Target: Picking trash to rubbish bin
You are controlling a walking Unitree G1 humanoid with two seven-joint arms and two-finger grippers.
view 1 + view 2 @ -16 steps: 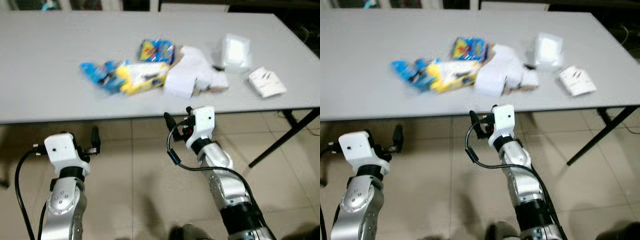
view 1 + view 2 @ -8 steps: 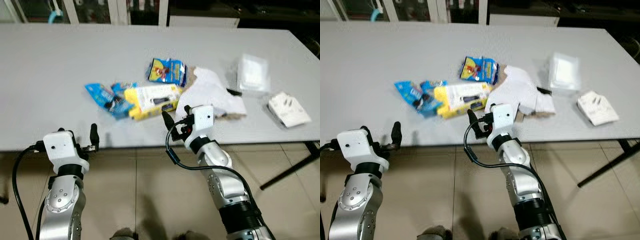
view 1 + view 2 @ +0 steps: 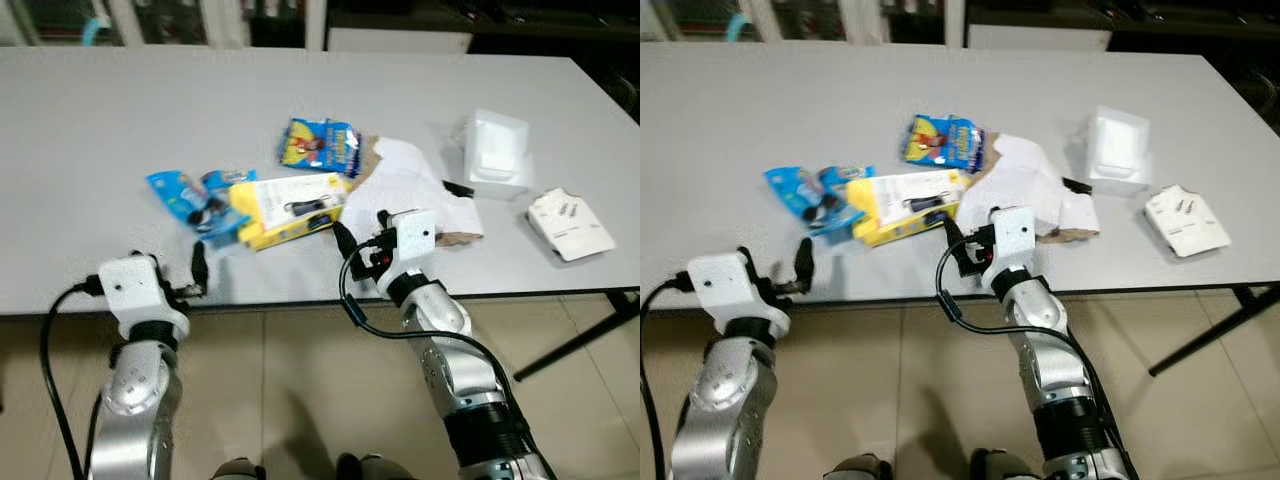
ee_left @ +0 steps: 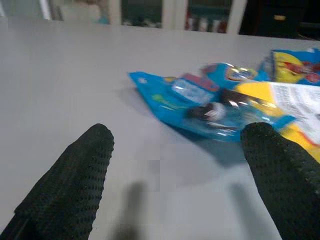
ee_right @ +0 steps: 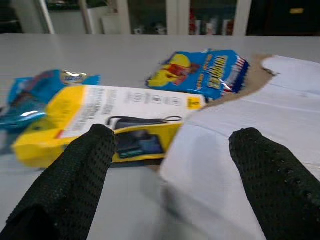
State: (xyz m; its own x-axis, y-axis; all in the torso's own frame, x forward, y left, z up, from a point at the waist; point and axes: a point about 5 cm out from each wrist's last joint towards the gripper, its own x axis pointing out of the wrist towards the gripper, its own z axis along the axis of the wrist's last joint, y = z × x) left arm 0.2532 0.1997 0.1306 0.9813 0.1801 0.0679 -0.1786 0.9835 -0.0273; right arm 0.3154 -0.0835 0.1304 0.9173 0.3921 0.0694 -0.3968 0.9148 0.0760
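I have both sets of jaws spread wide and empty: my left gripper (image 3: 197,272) sits at the table's near edge facing the crinkled blue plastic snack wrapper (image 3: 190,200), my right gripper (image 3: 350,240) over the near edge against the white torn paper packaging (image 3: 405,190). Between them lies the yellow printed card package (image 3: 290,205); a blue-and-yellow snack bag (image 3: 318,145) sits behind it, toward mid-table. I judge all of this light, thin and slippery, so I'd pinch a raised crumpled edge. Compared with a second ago, both grippers have moved forward to the grey table's near edge.
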